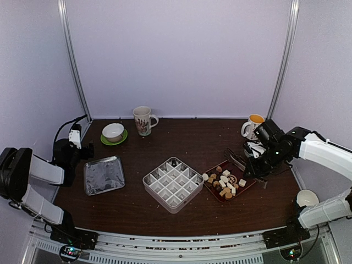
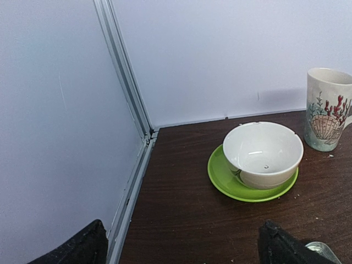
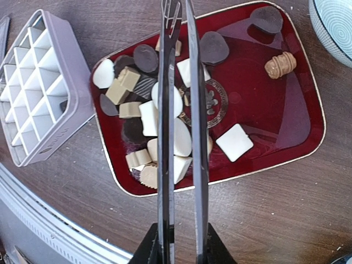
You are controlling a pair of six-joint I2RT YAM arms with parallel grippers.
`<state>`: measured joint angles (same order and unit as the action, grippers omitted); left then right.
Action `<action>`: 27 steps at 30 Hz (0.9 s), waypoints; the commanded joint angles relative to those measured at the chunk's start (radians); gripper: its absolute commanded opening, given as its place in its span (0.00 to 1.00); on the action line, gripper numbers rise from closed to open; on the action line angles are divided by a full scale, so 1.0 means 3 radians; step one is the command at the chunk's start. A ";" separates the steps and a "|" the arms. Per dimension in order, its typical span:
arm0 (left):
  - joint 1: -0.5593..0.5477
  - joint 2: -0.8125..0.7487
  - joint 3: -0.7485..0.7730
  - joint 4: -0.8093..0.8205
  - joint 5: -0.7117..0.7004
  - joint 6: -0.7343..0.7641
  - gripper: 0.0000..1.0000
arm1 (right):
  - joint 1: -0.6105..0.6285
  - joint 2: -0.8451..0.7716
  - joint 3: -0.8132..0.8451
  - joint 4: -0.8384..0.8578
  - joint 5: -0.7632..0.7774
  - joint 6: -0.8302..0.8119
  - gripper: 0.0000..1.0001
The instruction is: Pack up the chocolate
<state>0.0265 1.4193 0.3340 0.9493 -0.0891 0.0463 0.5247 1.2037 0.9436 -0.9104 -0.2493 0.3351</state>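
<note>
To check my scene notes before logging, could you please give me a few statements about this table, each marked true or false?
1. The white ceramic bowl sits on a red saucer. False: its saucer is green.
2. The right gripper holds the long metal tongs over the dark red tray of chocolates. True.
3. The left gripper is shut on the shell-patterned mug. False: it is open, empty and apart from the mug.
4. A dark chocolate lies in the white gridded plastic tray. True.
</note>
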 commanded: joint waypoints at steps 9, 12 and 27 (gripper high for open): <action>0.0025 0.0019 -0.0004 0.0196 0.0000 -0.0011 0.98 | -0.0015 -0.0167 0.0052 -0.0059 -0.0180 -0.0004 0.27; 0.0029 0.0019 -0.0004 0.0199 0.0000 -0.0011 0.98 | -0.0016 -0.0098 0.0013 -0.0108 -0.0022 0.0025 0.37; 0.0029 0.0019 -0.0004 0.0198 0.0001 -0.0011 0.98 | -0.0026 0.0282 -0.0247 0.0198 0.0297 0.0134 0.40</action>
<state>0.0265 1.4193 0.3340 0.9493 -0.0891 0.0467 0.5247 1.2739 0.8898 -0.8925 -0.2161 0.3515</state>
